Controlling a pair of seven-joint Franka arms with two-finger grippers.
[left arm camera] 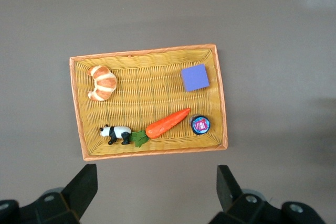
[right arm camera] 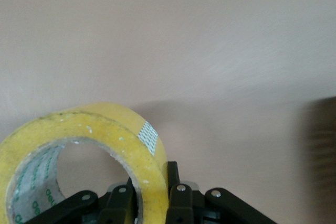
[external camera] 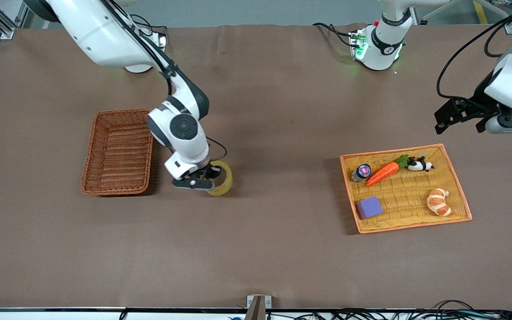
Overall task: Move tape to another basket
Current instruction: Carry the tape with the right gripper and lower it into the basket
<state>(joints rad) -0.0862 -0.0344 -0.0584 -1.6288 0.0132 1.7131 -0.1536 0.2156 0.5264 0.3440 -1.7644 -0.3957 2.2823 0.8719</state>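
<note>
Lower part of the tape cut off by the right wrist view's edge, along with most of the right pincer clamped on its wall. From the front, tape half covered by that pincer. One corner of the basket masked by the right arm. Left pincer fingertips only, body lost at the frame edge. Small jar's label too tiny to read.

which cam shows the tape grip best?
Right wrist view: the tape fills the foreground, and the right gripper pinches its wall, one finger inside the ring. Front view shows the roll smaller, beside the basket. Left wrist view misses it; the left gripper hangs open over the yellow tray.
</note>
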